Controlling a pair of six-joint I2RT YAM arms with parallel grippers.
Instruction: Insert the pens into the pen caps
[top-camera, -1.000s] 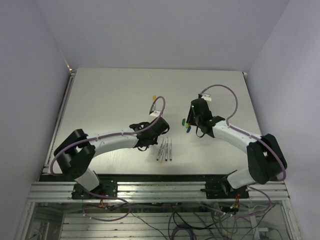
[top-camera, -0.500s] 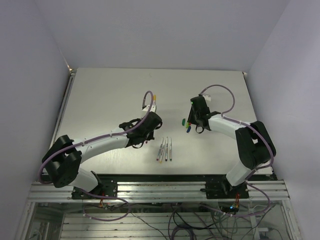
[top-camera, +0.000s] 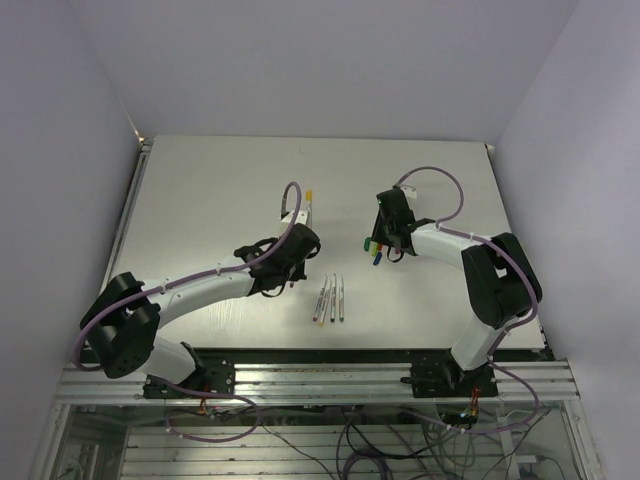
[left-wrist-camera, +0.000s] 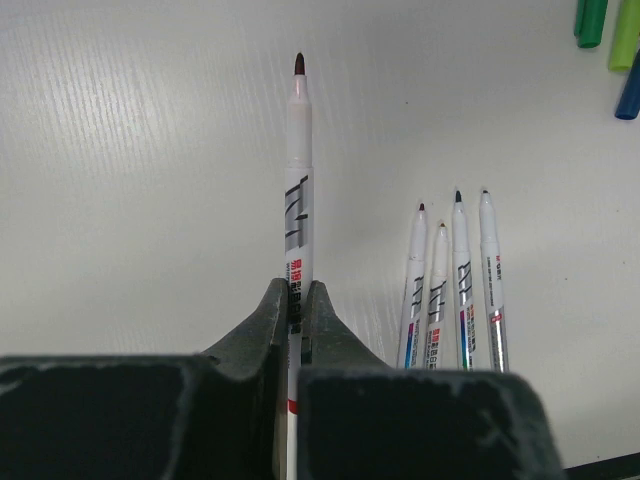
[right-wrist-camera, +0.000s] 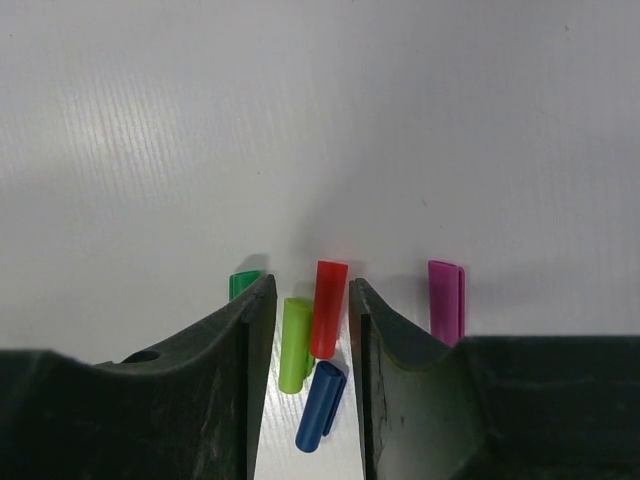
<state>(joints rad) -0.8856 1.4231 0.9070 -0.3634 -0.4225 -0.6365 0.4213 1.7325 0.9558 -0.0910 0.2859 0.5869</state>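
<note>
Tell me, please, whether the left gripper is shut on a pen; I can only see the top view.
Observer: Yes. In the left wrist view the left gripper is shut on a pen, with the nib pointing away from the camera.
Operator: Thank you. Is the right gripper closed on a cap?
Observer: No. The right gripper is open. In its wrist view the red cap, lime cap and blue cap show in the gap between its fingers. The magenta cap and dark green cap lie outside them.
</note>
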